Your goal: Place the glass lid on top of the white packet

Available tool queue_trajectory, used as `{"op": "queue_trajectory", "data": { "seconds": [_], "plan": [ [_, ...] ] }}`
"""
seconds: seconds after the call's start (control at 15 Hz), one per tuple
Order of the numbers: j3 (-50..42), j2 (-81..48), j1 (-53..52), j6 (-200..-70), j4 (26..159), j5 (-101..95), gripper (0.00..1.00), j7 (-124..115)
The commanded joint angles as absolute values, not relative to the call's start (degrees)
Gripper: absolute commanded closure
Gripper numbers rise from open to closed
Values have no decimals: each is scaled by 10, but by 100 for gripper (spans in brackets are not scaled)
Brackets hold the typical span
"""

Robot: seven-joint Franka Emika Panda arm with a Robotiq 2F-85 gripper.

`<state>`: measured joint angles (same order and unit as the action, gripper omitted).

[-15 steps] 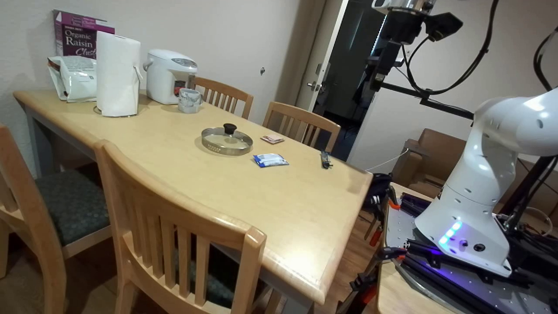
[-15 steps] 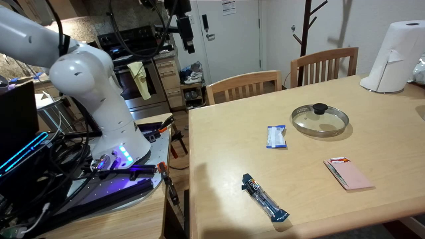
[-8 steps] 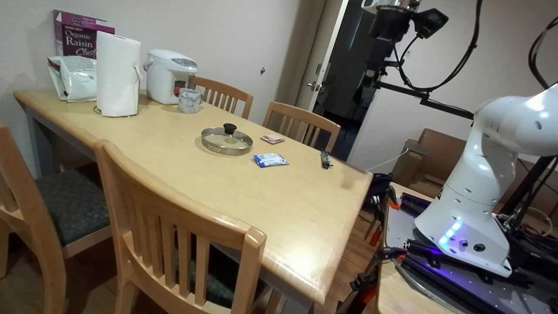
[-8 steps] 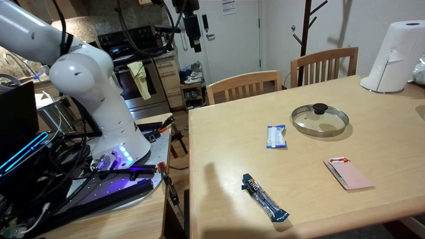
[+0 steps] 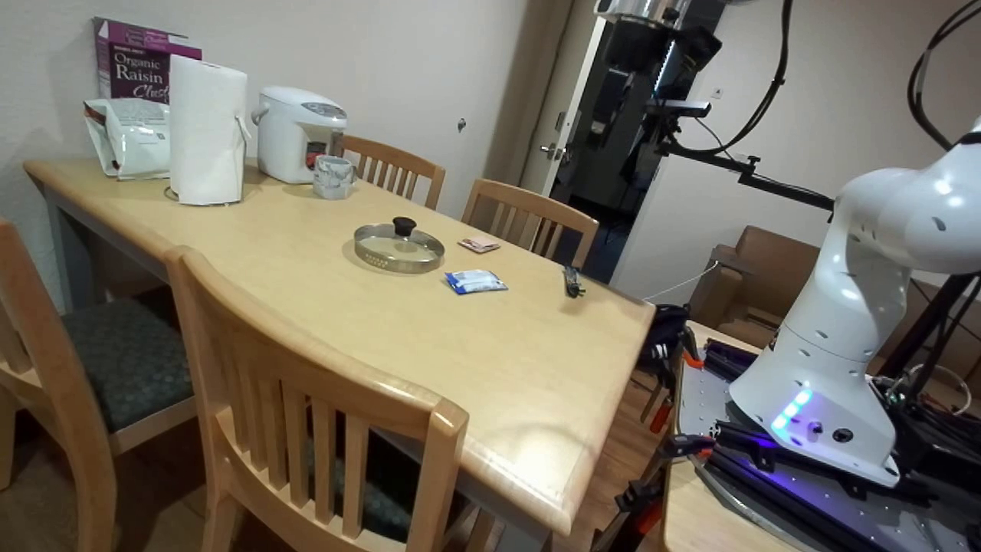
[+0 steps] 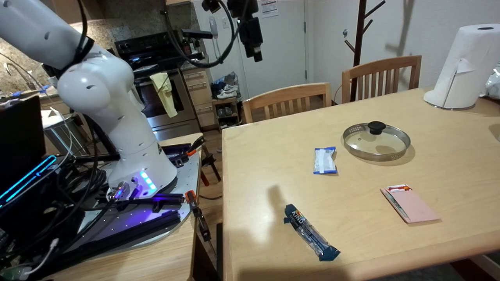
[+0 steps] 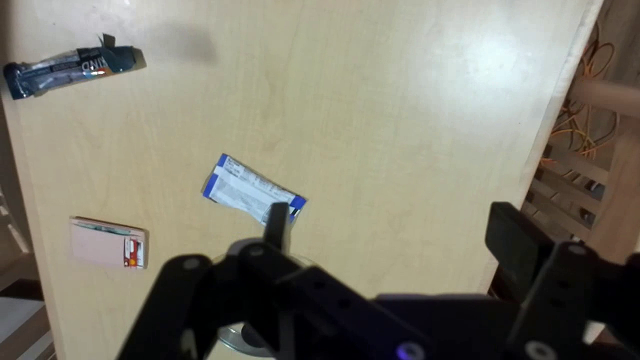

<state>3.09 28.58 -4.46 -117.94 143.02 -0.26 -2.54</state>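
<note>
Well below the black gripper (image 6: 255, 53), on the pale wooden table (image 6: 265, 156), a flat white rectangular packet (image 6: 324, 160) with blue ends lies near a round metal-rimmed clear-glass lid (image 6: 373, 144).

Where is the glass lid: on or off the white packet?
Off: an exterior view shows table between the glass lid and white packet.

I have open air between tool (image 7: 388, 222) and table (image 6: 269, 152), and a bare lane separates the white packet (image 6: 324, 160) from the KIND bar (image 6: 311, 234). Past the glass lid (image 6: 375, 145) and its raised knob (image 6: 376, 127), the paper towel roll (image 6: 463, 66) blocks me.
</note>
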Motion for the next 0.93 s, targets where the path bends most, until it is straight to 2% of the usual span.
{"op": "queue_trajectory", "data": {
  "seconds": [0.0,0.4,0.87],
  "plan": [
    [36,229,-33,-1245,1409,-40,0,-8],
    [34,189,-29,-1372,1414,-81,0,-8],
    [33,178,-34,-1312,1398,-65,0,-13]
  ]
}}
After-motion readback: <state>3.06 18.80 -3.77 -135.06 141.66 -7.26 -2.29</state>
